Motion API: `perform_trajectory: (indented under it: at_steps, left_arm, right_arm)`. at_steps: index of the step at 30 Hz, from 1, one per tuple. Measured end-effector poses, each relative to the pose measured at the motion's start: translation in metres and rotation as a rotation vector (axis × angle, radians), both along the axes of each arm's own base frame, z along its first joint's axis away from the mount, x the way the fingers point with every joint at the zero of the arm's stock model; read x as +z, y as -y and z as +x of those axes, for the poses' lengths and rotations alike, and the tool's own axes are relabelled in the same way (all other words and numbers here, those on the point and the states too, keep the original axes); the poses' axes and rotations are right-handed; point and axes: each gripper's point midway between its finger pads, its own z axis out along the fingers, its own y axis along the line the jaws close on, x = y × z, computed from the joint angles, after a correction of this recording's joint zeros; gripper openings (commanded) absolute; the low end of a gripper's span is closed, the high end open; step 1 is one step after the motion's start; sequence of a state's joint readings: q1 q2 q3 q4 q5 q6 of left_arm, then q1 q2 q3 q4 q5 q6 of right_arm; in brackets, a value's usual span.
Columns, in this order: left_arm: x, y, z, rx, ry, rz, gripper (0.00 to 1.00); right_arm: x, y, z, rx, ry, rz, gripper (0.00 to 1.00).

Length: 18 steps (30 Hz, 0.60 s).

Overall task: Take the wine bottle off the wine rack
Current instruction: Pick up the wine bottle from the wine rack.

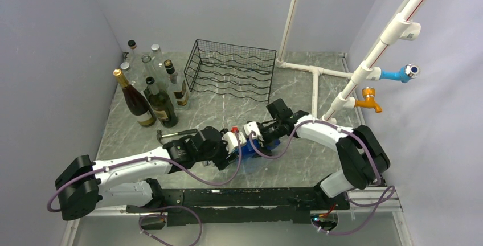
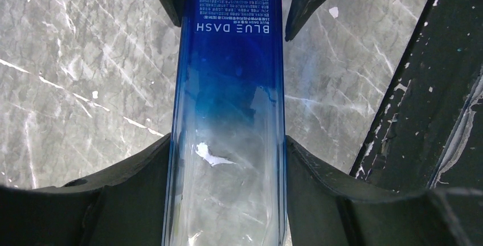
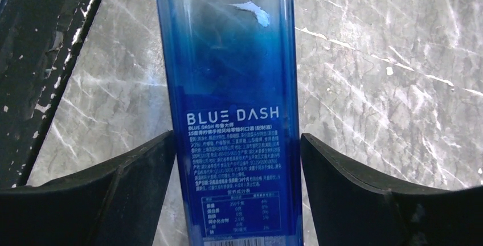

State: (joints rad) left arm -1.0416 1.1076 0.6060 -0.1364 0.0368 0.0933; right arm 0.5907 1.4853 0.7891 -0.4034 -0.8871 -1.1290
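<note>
Wine bottle [image 2: 228, 115] is hovering off wine rack [image 1: 230, 72] over near counter [image 1: 305, 166], L gripper [image 2: 228, 143] pinching it, R gripper [image 3: 236, 138] flanking it, can't tell if clamping; set-down pending.

I see a blue-to-clear BLUE DASH wine bottle [image 1: 259, 154], horizontal, lower centre of top view. Black wire-mesh wine rack [image 1: 230, 72] sits upper centre, well apart.

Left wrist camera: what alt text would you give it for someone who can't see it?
A bottle labelled BLUE DASH, blue fading to clear, runs up the middle, clamped at the bottom of the frame between the black fingers of the left gripper. The fingertips of the right gripper flank it at the top; a grey marble table lies behind.
</note>
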Motion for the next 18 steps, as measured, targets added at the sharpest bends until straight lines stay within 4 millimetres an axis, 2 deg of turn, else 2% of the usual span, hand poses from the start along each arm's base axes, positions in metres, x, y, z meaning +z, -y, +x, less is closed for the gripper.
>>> perform_trajectory:
  at_steps: [4, 8, 9, 13, 15, 18]
  left_arm:
    - [0.0034, 0.0040, 0.0003, -0.008, 0.005, -0.021, 0.00]
    - [0.0014, 0.0037, 0.0011, -0.012, 0.012, -0.027, 0.00]
    - [0.0013, 0.0038, 0.0013, -0.008, 0.012, -0.034, 0.14]
    - [0.0009, 0.0032, 0.0028, 0.009, 0.024, -0.059, 0.45]
    - [0.0019, 0.0035, 0.0021, 0.015, 0.030, -0.090, 0.63]
    - [0.0023, 0.0027, 0.0000, 0.031, 0.028, -0.142, 0.83]
  right_arm:
    - [-0.0052, -0.0013, 0.0029, -0.014, -0.017, -0.011, 0.62]
    - [-0.0079, -0.0024, 0.0042, 0.002, -0.020, -0.023, 0.28]
    - [-0.0081, -0.0024, 0.0041, 0.003, -0.026, -0.027, 0.20]
    - [-0.0073, -0.0021, 0.0062, 0.013, -0.028, -0.031, 0.00]
    - [-0.0055, -0.0015, 0.0049, 0.019, -0.032, -0.020, 0.00]
    - [-0.0028, -0.0014, 0.0023, 0.032, -0.042, -0.002, 0.00]
